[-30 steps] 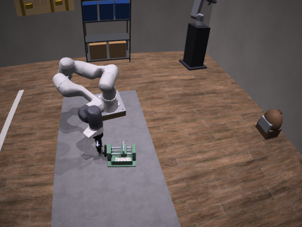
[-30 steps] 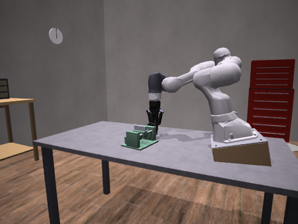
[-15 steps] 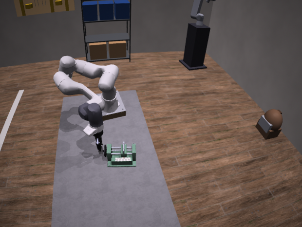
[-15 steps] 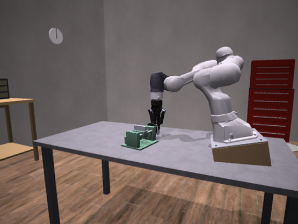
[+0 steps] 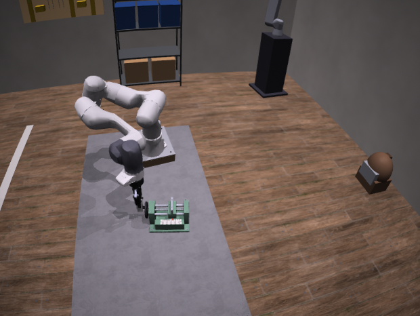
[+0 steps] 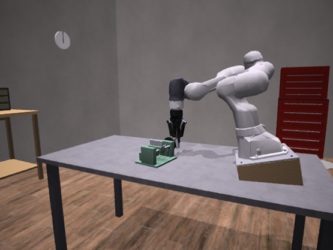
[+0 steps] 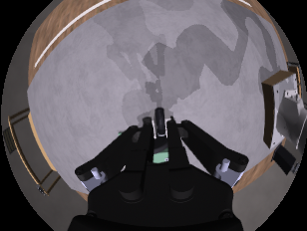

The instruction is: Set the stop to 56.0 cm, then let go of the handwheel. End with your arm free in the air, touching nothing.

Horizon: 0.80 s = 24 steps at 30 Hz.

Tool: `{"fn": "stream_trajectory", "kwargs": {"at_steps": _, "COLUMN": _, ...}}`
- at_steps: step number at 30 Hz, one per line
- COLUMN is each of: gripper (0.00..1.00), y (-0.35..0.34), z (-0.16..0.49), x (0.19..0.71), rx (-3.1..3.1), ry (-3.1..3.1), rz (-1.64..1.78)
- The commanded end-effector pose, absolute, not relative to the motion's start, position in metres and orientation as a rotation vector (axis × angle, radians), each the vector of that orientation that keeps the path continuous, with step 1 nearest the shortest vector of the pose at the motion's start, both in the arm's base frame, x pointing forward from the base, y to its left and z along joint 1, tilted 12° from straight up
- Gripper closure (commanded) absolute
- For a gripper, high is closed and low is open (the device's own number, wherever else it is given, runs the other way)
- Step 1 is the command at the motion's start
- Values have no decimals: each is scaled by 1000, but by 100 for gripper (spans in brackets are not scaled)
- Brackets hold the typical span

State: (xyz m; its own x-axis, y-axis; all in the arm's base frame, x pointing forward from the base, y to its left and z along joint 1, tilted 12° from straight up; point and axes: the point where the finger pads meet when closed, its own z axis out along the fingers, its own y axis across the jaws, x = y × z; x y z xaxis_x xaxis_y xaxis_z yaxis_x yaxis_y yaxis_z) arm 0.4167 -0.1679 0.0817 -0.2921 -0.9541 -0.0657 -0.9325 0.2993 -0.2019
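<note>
The green stop fixture (image 5: 152,217) (image 6: 148,155) stands on the grey table (image 5: 152,271) (image 6: 103,159). Its green stop carriage (image 5: 172,211) sits on rails between two end blocks, a little right of the middle in the top view. A white scale (image 5: 166,222) with a small red mark lies in front; its numbers are too small to read. The black handwheel (image 5: 146,209) (image 6: 170,139) is on the end nearest the gripper. My gripper (image 5: 139,205) (image 6: 177,143) (image 7: 159,115) points down beside the wheel, shut on its crank handle (image 7: 159,115). The wrist view mostly hides the fixture.
The arm's base block (image 5: 159,159) (image 6: 269,171) stands on the same table, behind the gripper in the top view. A shelf rack (image 5: 149,52), a black pedestal (image 5: 273,64) and a red tool cabinet (image 6: 305,114) stand away from the table.
</note>
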Motion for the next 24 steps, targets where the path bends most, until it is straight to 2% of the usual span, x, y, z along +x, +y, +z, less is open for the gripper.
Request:
{"fn": "stream_trajectory", "kwargs": {"at_steps": 1, "gripper": 96, "y": -167, "z": 86, "x": 414, "rx": -1756, "ry": 2385, "rz": -181}}
{"fn": "stream_trajectory", "kwargs": {"at_steps": 24, "gripper": 96, "y": -167, "z": 99, "x": 411, "rx": -1756, "ry": 2385, "rz": -181}}
